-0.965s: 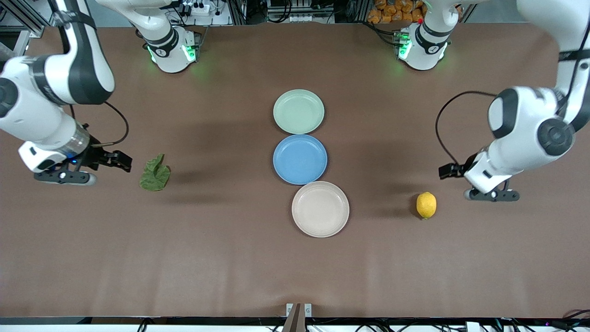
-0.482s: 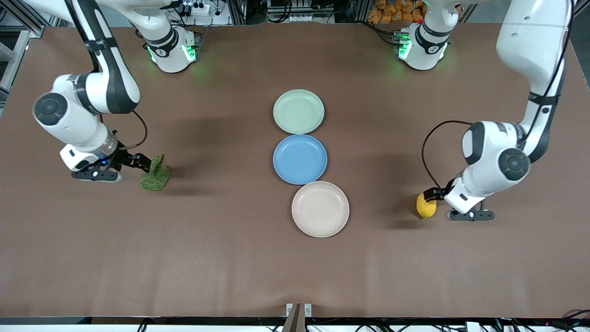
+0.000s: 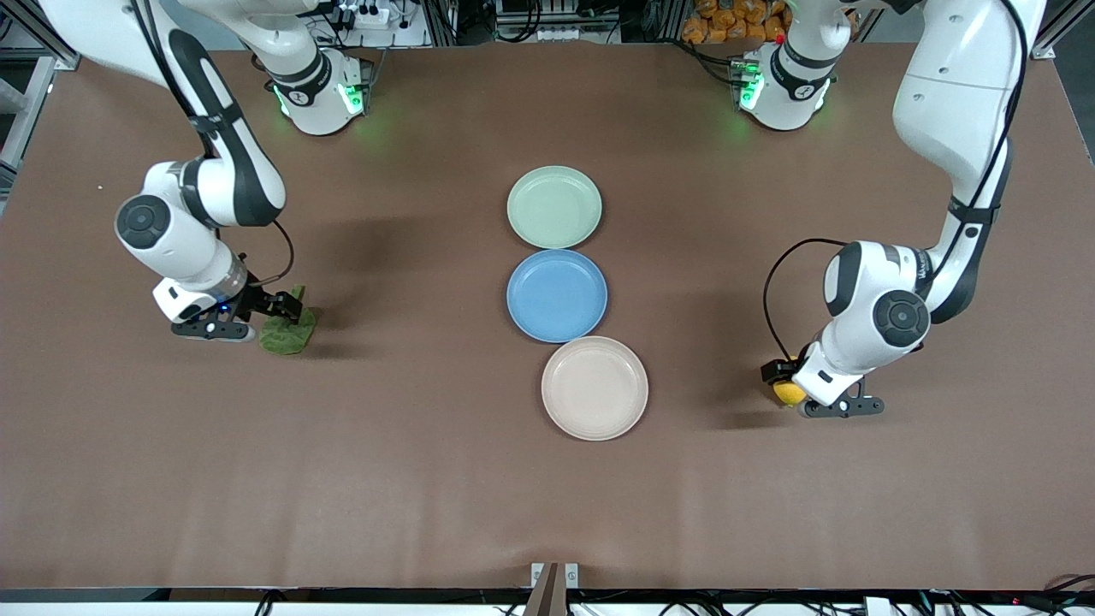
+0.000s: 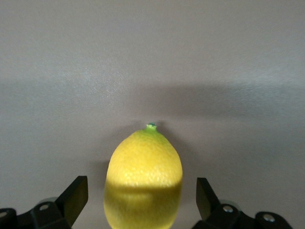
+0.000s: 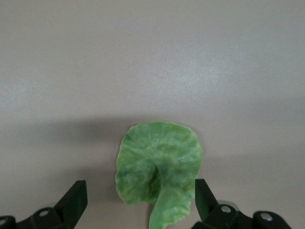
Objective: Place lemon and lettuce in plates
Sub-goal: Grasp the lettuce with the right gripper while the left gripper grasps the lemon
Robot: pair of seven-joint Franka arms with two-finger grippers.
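Note:
The yellow lemon (image 3: 786, 393) lies on the brown table toward the left arm's end. My left gripper (image 3: 780, 375) is low at it, open, with the lemon (image 4: 143, 179) between its fingers (image 4: 75, 196) and not touching them. The green lettuce (image 3: 288, 332) lies toward the right arm's end. My right gripper (image 3: 287, 308) is coming down above it, open, and the leaf (image 5: 158, 167) is not yet between its fingers (image 5: 76, 198). The pale green plate (image 3: 554, 206) and the beige-white plate (image 3: 594, 387) stand mid-table and hold nothing.
A blue plate (image 3: 557, 295) sits between the two task plates, touching or almost touching both. The arm bases (image 3: 318, 90) stand along the table's edge farthest from the front camera. Bare table lies between each gripper and the row of plates.
Both arms have come down and in toward their objects. The left gripper now straddles the lemon, and the right gripper is still above the lettuce. The lemon, the lettuce and the plates have not moved.

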